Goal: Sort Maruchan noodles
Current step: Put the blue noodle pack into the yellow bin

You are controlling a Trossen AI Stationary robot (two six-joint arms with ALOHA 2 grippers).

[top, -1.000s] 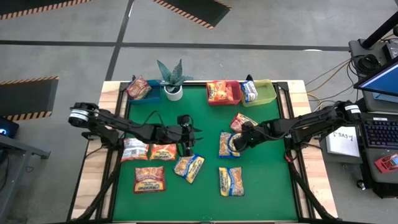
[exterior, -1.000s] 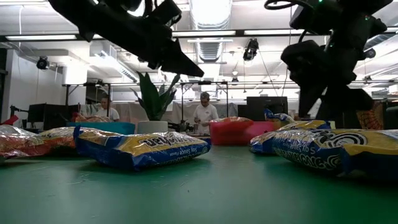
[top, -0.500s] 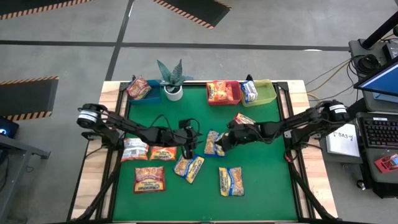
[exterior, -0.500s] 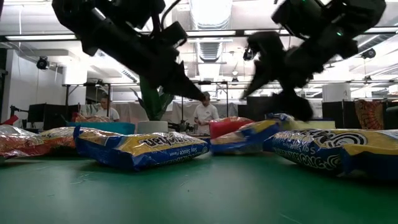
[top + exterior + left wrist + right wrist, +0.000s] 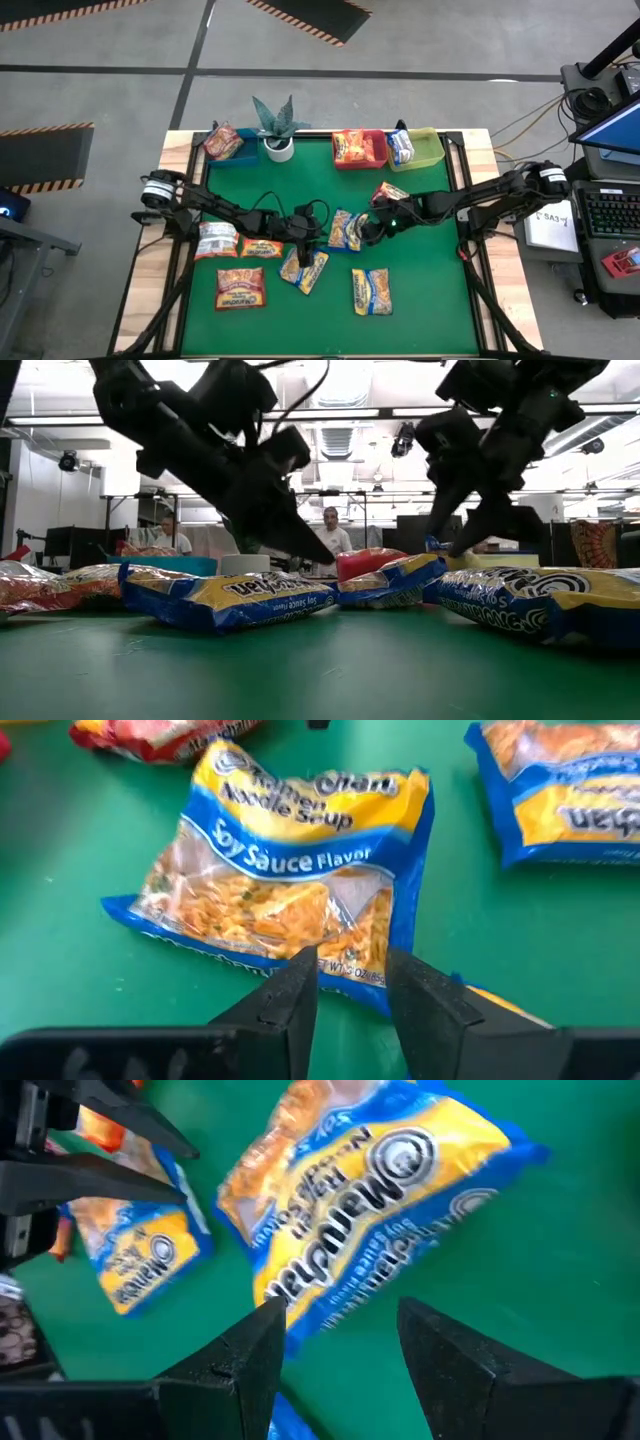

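While the left gripper (image 5: 301,247) hovers with parted, empty fingers over the soy-sauce packet (image 5: 290,880) at table centre, presumably aligning to grasp, the right gripper (image 5: 368,232) stands open beside the same packet (image 5: 346,230), holding nothing.

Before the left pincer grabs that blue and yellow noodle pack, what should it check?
1. Left pincer is over the soy sauce packet: ok, at the packet's near edge.
2. Its fingers are apart: ok.
3. Packet lies flat on the green table: ok.
4. Right pincer is out of the way: not yet, it is beside the same packet.
5. Yellow-green bin has room: ok, only one packet shows in it.
6. Packet edge sits far enough between the fingers: cannot tell.
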